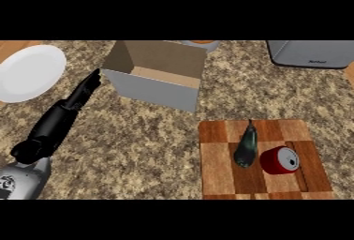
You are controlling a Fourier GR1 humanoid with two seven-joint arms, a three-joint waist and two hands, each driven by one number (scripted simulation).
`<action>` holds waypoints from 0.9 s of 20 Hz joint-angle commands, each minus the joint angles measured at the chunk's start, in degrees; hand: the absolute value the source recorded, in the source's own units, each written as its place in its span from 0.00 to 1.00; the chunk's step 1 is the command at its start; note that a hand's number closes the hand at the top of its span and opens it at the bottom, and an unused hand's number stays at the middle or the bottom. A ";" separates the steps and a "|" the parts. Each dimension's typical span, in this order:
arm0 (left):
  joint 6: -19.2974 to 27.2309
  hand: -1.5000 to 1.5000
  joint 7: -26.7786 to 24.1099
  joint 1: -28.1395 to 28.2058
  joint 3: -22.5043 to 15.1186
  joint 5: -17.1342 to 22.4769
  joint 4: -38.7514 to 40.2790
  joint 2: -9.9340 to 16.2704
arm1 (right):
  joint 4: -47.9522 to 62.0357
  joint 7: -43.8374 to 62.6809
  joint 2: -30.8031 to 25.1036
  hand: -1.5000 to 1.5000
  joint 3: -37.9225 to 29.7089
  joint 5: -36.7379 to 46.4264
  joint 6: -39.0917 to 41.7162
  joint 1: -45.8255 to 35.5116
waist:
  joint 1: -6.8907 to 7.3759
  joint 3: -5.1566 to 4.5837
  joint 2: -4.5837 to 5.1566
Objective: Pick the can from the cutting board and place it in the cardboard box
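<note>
A red can (279, 160) with a silver top stands upright on the wooden cutting board (217, 168) at the lower right. A dark green eggplant (246, 146) lies just left of the can, close to it or touching. The open cardboard box (158, 72) stands at the upper middle, grey outside and tan inside. My left hand (81, 92) stretches up from the lower left with straight fingers, its tips just left of the box's near left corner. It holds nothing. My right hand does not show.
A white plate (29, 72) lies at the upper left, beside my left hand. A grey appliance (310, 53) stands at the upper right. A round pale container (202, 44) peeks out behind the box. Speckled counter lies between box and board.
</note>
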 commanded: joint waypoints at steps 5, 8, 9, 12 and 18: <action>0.23 0.50 -0.04 -3.07 -2.33 -2.09 3.21 -2.61 | -0.01 19.36 3.79 0.00 5.50 -4.61 8.01 -7.25 | 1.46 0.11 0.25; -1.49 0.50 -0.15 -4.53 -0.38 -0.36 3.25 -1.29 | 3.32 20.01 5.86 0.00 5.83 -6.06 8.62 -10.07 | 2.06 0.12 0.21; -0.92 0.50 0.70 -4.42 -1.15 -0.90 3.15 -1.99 | 3.57 20.03 6.24 0.00 6.90 -5.94 9.34 -10.41 | 1.80 0.14 0.01; -1.35 0.50 -0.92 -4.20 -0.61 -0.79 4.97 -2.05 | 6.59 20.06 8.56 0.00 8.45 -5.81 9.93 -12.42 | 1.68 0.07 0.02; -2.04 0.50 0.32 -4.86 -0.44 -0.44 4.80 -1.94 | 13.39 20.07 10.98 0.00 10.35 -3.12 12.29 -16.68 | 1.42 0.12 -0.38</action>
